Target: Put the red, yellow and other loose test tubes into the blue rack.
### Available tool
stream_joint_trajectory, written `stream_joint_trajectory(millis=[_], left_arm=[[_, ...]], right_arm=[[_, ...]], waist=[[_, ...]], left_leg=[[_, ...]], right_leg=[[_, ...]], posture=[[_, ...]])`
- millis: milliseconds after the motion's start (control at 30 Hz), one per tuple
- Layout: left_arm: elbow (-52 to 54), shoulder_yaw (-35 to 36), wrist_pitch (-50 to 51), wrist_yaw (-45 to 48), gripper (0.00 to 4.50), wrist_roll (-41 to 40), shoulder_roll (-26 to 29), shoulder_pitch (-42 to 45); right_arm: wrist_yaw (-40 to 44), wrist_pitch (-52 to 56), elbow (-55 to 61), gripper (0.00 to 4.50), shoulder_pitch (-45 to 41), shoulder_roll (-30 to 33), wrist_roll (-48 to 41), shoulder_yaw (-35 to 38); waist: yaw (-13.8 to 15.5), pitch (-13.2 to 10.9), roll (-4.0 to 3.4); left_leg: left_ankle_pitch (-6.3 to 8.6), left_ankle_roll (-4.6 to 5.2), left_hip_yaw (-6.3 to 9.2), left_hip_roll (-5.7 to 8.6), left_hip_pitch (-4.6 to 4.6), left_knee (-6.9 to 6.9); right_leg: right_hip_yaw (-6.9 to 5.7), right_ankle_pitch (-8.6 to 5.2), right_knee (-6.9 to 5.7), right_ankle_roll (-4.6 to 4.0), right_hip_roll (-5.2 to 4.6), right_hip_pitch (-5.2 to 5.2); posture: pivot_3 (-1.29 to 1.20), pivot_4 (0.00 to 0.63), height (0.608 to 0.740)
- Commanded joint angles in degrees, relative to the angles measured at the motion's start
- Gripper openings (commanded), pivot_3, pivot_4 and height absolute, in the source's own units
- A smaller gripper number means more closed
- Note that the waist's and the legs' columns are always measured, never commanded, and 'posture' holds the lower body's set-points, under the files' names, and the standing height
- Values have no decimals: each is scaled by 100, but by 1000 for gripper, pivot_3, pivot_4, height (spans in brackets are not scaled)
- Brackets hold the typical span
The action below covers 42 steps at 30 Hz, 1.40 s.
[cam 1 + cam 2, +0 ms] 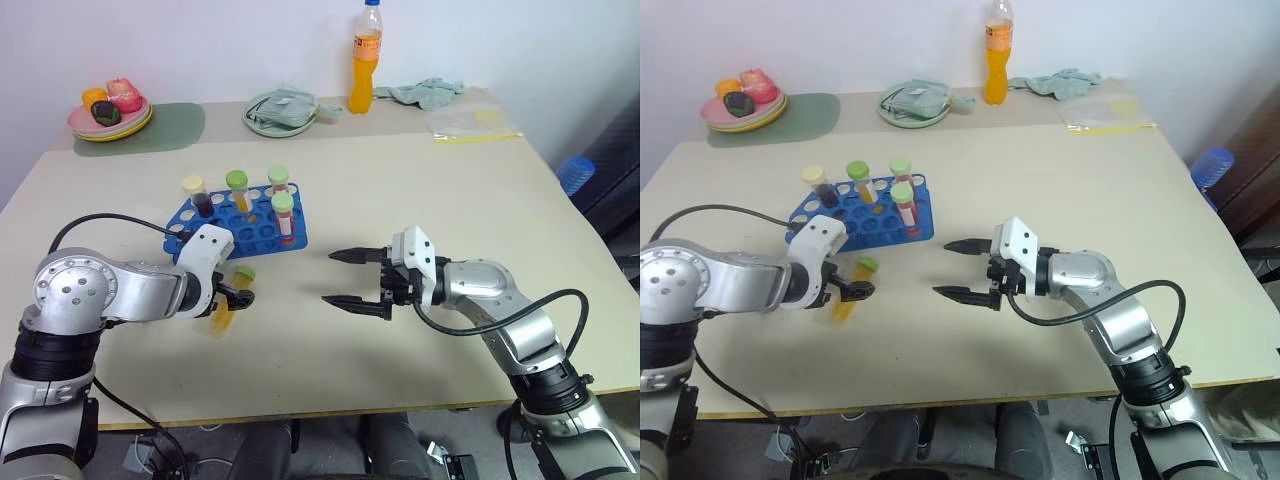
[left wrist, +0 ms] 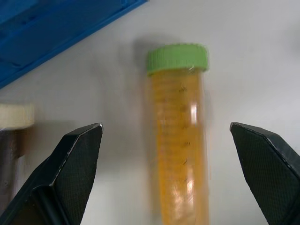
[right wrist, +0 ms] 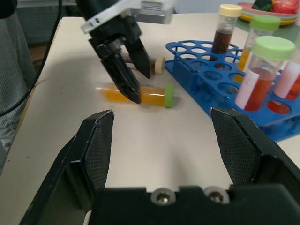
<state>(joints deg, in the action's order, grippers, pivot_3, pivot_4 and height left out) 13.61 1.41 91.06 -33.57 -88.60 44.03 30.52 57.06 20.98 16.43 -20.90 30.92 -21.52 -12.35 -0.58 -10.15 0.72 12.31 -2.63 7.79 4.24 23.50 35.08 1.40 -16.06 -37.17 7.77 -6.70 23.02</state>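
Note:
A yellow test tube (image 2: 178, 140) with a green cap (image 1: 244, 272) lies on the table just in front of the blue rack (image 1: 212, 222). My left gripper (image 2: 165, 127) points down over it, open, one finger on each side and neither touching it. Beside it lies a dark tube with a cream cap (image 3: 158, 64), next to the rack's wall. Several capped tubes stand upright in the rack, among them a red one with a green cap (image 1: 284, 212). My right gripper (image 1: 329, 277) hovers to the right of the rack, open and empty, pointing at the left gripper.
At the table's far edge stand a tall orange drink bottle (image 1: 366, 60), a green bowl (image 1: 280, 112), a plate of fruit (image 1: 112, 108) on a green mat (image 1: 170, 128), a crumpled cloth (image 1: 428, 92) and a plastic bag (image 1: 472, 122).

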Motion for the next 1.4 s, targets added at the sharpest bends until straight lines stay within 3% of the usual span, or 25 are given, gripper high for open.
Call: stream_joint_trajectory(millis=[33, 133, 200, 267, 367, 467, 533, 600, 667, 733, 833, 967, 1133, 1400], left_arm=[[-147, -296, -444, -699, 3252, -738, 168, 117], [-201, -655, -925, -1210, 1594, -1378, 420, 139], [-147, -910, -1194, -1444, 785, -1721, 612, 174], [175, -986, -1278, -1344, 738, -1655, 854, 214], [1103, -556, -1313, -372, 738, -960, 1296, -22], [2559, -25, -2572, 1352, 738, 1239, 1865, -792], [3015, 413, -3579, 2153, 738, 2406, 1915, -1617], [3029, 838, -4679, 2811, 738, 3046, 1286, -2251], [2777, 953, -5572, 2903, 738, 3719, 484, -2495], [2321, 701, -6230, 2562, 738, 4587, -362, -2320], [1632, -58, -7011, 1997, 738, 6332, -1210, -1910], [726, -524, -8200, 1716, 738, 7591, -2408, -1633], [-293, -651, -9372, 1898, 738, 8328, -3135, -1685], [-912, -604, -9826, 2374, 738, 8647, -3566, -1603]], right_arm=[[14, -26, 309, 3647, 55, 18, -28, -17], [-6, -101, 288, 3647, 74, 10, 56, -66], [2, -132, 249, 3647, 54, -23, 99, -111], [15, -170, 212, 3647, 46, -38, 141, -146], [34, -200, 190, 3647, 62, -26, 156, -155], [66, -248, 144, 3647, 86, -20, 173, -162], [81, -283, 89, 3647, 84, -42, 197, -183], [77, -348, -34, 3647, 47, -104, 258, -235], [56, -392, -116, 3647, 17, -168, 302, -280], [25, -385, -155, 3647, -6, -241, 292, -293], [-11, -372, -181, 3647, -19, -342, 330, -331], [-99, -351, -164, 3647, 12, -418, 375, -355], [-257, -301, -80, 3647, 79, -484, 391, -346], [-395, -298, -16, 3647, 175, -496, 397, -334]], waist=[[-12, 0, 0], [-22, 0, 0], [-13, 0, 0], [-10, 0, 0], [-17, -6, 8], [-39, -6, 5], [-23, -5, 0], [-4, 0, -7], [21, -2, 2], [82, -5, 7], [153, -3, 16], [140, 0, 21], [106, 1, 19], [128, 1, 19]], left_leg=[[0, 0, 0, 0, 0, -1], [-1, -2, -2, -1, 0, -4], [-1, -2, -3, -2, 1, -4], [-1, -2, -3, -2, 2, -2], [-1, -2, -8, 3, 6, -3], [-1, -2, -29, 3, 7, -11], [-5, -8, -50, 0, 6, -20], [-3, -5, -57, -5, 3, -23], [-2, -3, -57, -9, 2, -21], [-1, -1, -49, -9, 4, -15], [1, 2, -45, 2, 1, -3], [11, 19, -34, 12, 3, 1], [11, 19, -37, 12, 4, -1], [13, 23, -38, 14, 4, 6]], right_leg=[[0, 0, -1, 0, 0, 2], [2, 0, -2, -1, 3, 7], [3, 0, -1, -1, 2, 7], [4, 0, -1, -1, -1, 7], [4, 0, 0, -1, 1, 9], [7, -1, 4, -3, 1, 15], [7, -2, 9, -7, 2, 17], [10, -11, 15, -25, 0, 13], [8, -12, 21, -27, -6, 8], [5, -12, 31, -28, -8, -3], [-1, -4, 42, -15, -5, -20], [-5, 19, 84, 21, -7, -41], [-2, 24, 87, 28, -5, -33], [-4, 26, 86, 30, -4, -39]], posture=[[0, 150, 740], [0, 150, 740], [0, 150, 740], [0, 150, 740], [0, 150, 740], [0, 150, 740], [0, 150, 740], [0, 150, 740], [0, 150, 740], [0, 150, 740], [0, 150, 740], [0, 150, 740], [0, 150, 740], [0, 150, 740]])
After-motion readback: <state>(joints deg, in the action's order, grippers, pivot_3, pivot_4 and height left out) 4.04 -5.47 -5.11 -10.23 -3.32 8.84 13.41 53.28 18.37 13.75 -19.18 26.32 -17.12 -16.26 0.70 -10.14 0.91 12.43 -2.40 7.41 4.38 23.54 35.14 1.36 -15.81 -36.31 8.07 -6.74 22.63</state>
